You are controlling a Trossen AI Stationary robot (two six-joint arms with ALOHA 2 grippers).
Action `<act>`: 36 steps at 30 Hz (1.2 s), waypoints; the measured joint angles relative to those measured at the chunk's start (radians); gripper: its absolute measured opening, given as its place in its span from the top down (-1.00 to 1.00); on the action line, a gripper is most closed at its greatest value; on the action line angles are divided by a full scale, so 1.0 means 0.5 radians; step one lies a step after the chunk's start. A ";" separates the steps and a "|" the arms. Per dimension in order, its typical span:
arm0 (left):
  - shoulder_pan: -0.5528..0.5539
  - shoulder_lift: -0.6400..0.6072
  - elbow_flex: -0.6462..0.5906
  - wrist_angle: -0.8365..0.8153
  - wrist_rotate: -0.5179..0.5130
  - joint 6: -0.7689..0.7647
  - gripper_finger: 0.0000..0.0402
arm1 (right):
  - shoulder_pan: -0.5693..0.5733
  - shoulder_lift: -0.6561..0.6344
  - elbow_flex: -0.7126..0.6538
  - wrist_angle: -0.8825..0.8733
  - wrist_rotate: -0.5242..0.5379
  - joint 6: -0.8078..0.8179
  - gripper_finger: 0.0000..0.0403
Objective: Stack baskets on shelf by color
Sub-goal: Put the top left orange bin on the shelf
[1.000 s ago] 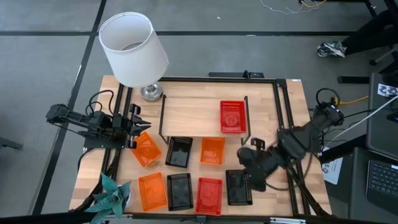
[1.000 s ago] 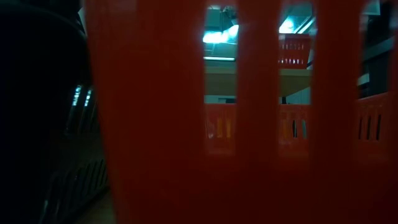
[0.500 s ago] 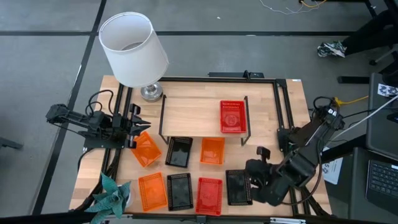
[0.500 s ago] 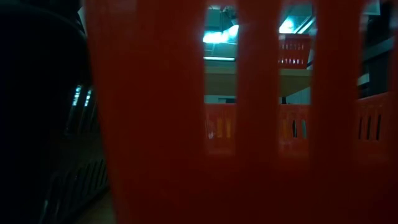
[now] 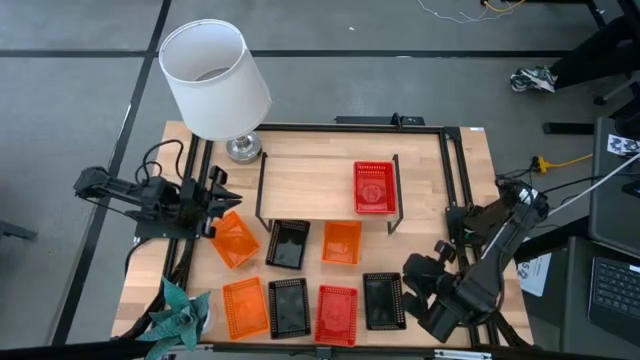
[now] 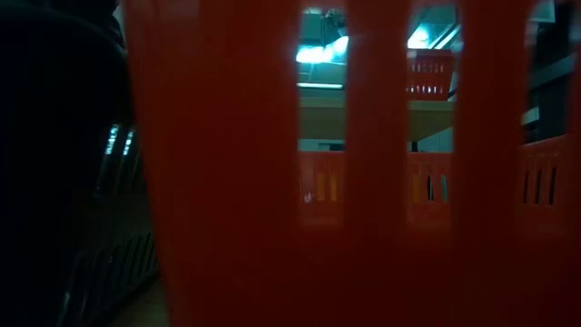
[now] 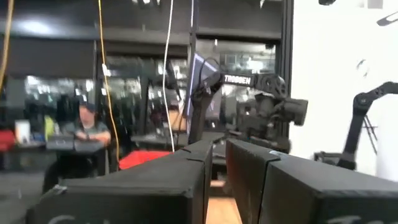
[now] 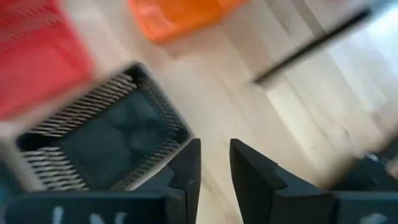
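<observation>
A red basket [image 5: 374,188] sits on the light-wood shelf [image 5: 310,180]. On the table in front lie three orange baskets [image 5: 234,238] [image 5: 341,242] [image 5: 244,305], three black baskets [image 5: 288,243] [image 5: 289,305] [image 5: 383,300] and a red basket [image 5: 336,313]. My right gripper [image 5: 412,288] [image 8: 214,158] hovers open, pointing steeply down, just right of the near-right black basket [image 8: 106,143]. My left gripper [image 5: 216,203] [image 7: 216,171] waits at the table's left edge beside the tilted orange basket, fingers slightly apart and empty.
A white lamp [image 5: 215,80] stands at the far left corner. A teal paper plant [image 5: 180,315] sits at the near left corner. A red basket wall [image 6: 236,182] fills the low view. A black frame [image 5: 455,180] runs along the table's right side.
My right gripper has swung from in front of the shelf's right end toward the table's near right corner, sinking, rolling and tipping further down, and now stands beside the near-right black basket. No basket has moved.
</observation>
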 joint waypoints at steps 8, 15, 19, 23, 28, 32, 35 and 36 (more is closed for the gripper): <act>0.000 0.524 0.570 -0.912 -0.102 -0.380 0.81 | 0.010 -0.076 -0.651 -0.024 -0.644 0.653 0.57; -0.008 0.953 1.082 -1.620 0.105 -0.793 0.81 | 0.010 -0.079 -1.064 0.229 -1.190 0.770 0.57; -0.068 1.179 1.326 -2.137 0.063 -0.962 0.81 | 0.009 -0.080 -1.225 0.486 -1.132 0.697 0.57; -0.161 1.354 1.496 -2.483 0.044 -1.275 0.81 | 0.008 -0.081 -1.334 0.660 -1.060 0.630 0.57; -0.305 1.524 1.529 -2.681 0.072 -1.646 0.81 | 0.008 -0.082 -1.395 0.693 -1.046 0.595 0.57; -0.359 1.640 1.529 -2.862 0.201 -1.986 0.81 | 0.008 -0.082 -1.408 0.707 -0.942 0.574 0.57; -0.403 1.668 1.529 -2.932 0.343 -2.258 0.81 | 0.008 -0.082 -1.407 0.717 -0.864 0.571 0.57; -0.423 1.672 1.529 -2.941 0.377 -2.337 0.81 | 0.008 -0.082 -1.407 0.720 -0.848 0.571 0.57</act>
